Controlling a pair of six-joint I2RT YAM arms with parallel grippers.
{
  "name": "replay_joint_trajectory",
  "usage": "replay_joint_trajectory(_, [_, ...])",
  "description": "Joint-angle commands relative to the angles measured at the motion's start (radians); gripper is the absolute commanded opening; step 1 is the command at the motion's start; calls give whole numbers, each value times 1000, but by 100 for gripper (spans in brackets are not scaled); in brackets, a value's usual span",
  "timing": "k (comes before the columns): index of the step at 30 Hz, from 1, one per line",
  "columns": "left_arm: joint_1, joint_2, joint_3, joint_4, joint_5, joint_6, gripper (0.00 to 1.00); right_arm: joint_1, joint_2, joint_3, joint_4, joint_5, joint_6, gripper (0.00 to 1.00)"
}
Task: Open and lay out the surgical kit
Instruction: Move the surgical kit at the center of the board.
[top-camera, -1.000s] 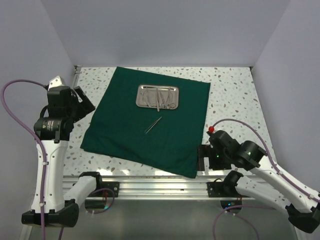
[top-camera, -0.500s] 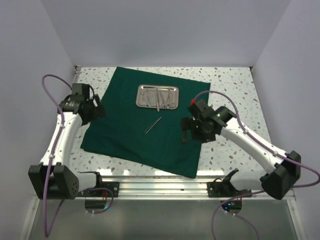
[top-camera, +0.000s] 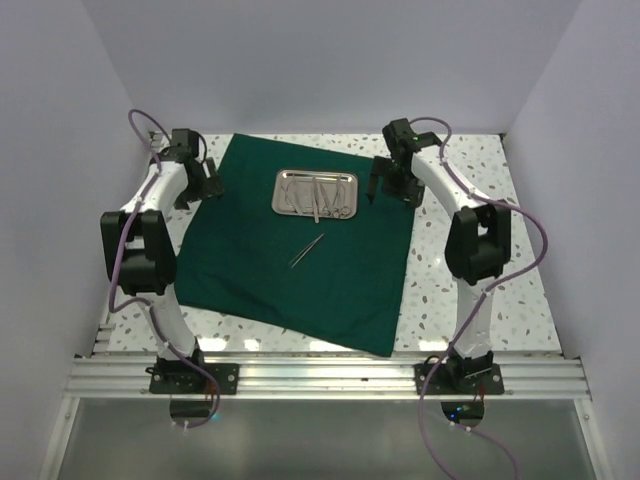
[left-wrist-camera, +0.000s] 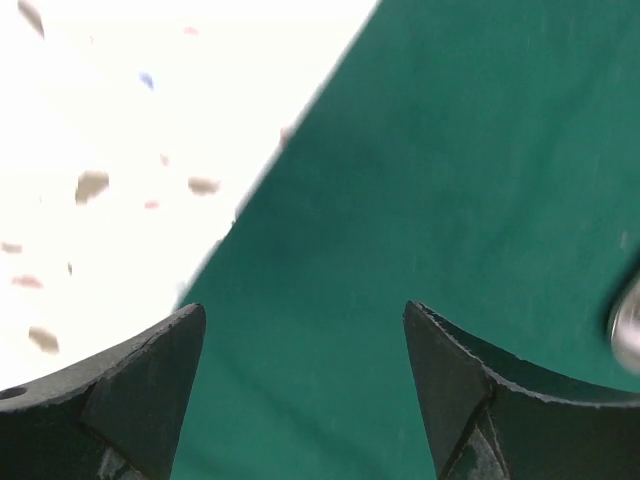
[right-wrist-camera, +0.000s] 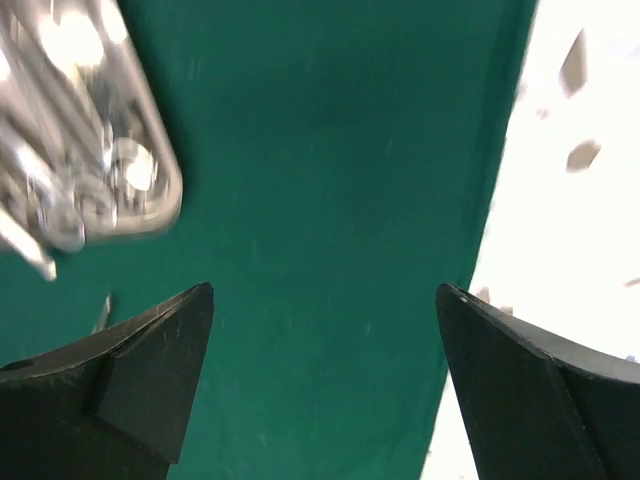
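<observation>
Rail (top-camera: 320, 375) of aluminium runs along the near edge, and both arm bases are bolted on it. Behind it is the speckled table (top-camera: 520, 290). On the table the dark green cloth (top-camera: 250, 270) lies open and flat, a little turned, with one corner pointing to the rail. Near the middle of the cloth lies one slim instrument (top-camera: 307, 250) alone, placed diagonally, apart from the tray. Further back on the cloth stands the small steel tray (top-camera: 318, 172), and the other thin instruments (top-camera: 318, 196) lie inside it in a heap; I cannot tell them one from another.

Both arms reach to the far part of the table. The left gripper (top-camera: 205, 182) is above the left border of the cloth. In its wrist view the jaws stand wide apart with nothing between them (left-wrist-camera: 303, 318); below is green cloth and, to the left, bare table. The right gripper (top-camera: 385, 185) is just beside the right end of the tray. Its jaws are also wide apart and hold nothing (right-wrist-camera: 325, 290). Under them is cloth, with a blurred corner of the tray at one side and the cloth's edge at the other.
</observation>
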Motion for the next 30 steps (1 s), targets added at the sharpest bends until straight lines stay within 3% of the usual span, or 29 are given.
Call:
replay_joint_trajectory(1, [42, 102, 136, 48, 26, 47, 84, -81, 100, 169, -48, 69, 18, 96])
replay_joint_trajectory(5, [78, 184, 211, 33, 83, 16, 81, -136, 228, 364, -132, 160, 23, 96])
replay_joint_trajectory(10, [76, 219, 211, 40, 91, -12, 80, -176, 343, 418, -163, 207, 9, 93])
replay_joint_trajectory(15, [76, 209, 197, 57, 75, -16, 80, -182, 412, 400, -97, 145, -23, 88])
replay_joint_trajectory(18, [76, 193, 194, 47, 60, -13, 80, -181, 461, 438, -71, 88, -25, 79])
replay_joint_trajectory(22, [76, 166, 159, 53, 63, -24, 80, -181, 533, 519, -48, 36, -8, 62])
replay_joint_trajectory(25, [73, 153, 134, 50, 68, -36, 80, -182, 600, 604, -51, 10, -2, 43])
replay_joint_trajectory(26, [73, 150, 131, 45, 68, -39, 80, -181, 614, 631, -51, 8, 0, 28])
replay_joint_trajectory(28, [73, 141, 133, 28, 63, -42, 80, -187, 648, 647, -42, 2, 4, 13])
replay_joint_trajectory(29, [72, 136, 133, 24, 59, -44, 80, -190, 657, 656, -38, 2, 13, 0])
replay_joint_trajectory(30, [73, 126, 133, 12, 54, -44, 80, -198, 674, 660, -33, 3, 23, 0])
